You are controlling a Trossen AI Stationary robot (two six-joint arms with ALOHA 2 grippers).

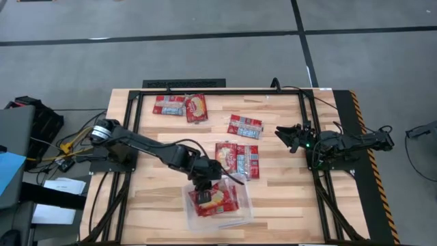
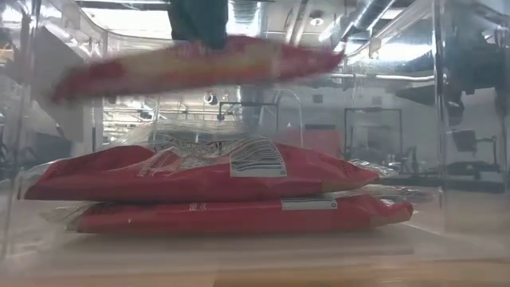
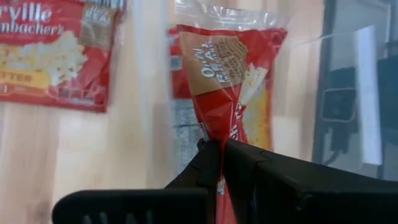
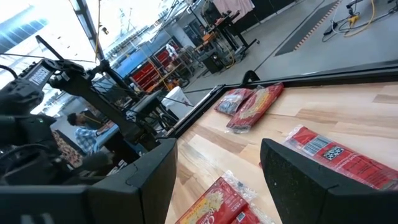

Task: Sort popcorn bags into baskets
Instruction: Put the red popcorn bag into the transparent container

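My left gripper [image 1: 203,182] hangs over the clear bin [image 1: 246,208] near the table's near edge, shut on a red popcorn bag [image 3: 227,74]. In the low view that bag [image 2: 199,64] floats above two bags stacked flat in the bin [image 2: 199,179]. More red bags lie flat on the wood: two near the far edge [image 1: 181,106], one right of centre [image 1: 244,126], two in the middle [image 1: 237,158]. My right gripper [image 1: 287,137] waits open at the table's right side, touching nothing. My left gripper pinches the popcorn bag between its two fingers near the middle [image 3: 219,138], where the packet creases to a narrow fold. The fingers come from above, pointing down. The bag is lifted clear and lies roughly level above the stacked bags inside the bin.
A black frame [image 1: 205,91] rims the wooden table. Bare wood lies left of the bin and between the bags and my right arm. The bin's clear walls [image 2: 24,119] rise around the stack. Cables and boxes sit beyond the table's left edge; a person shows far off in the right wrist view [image 4: 84,134].
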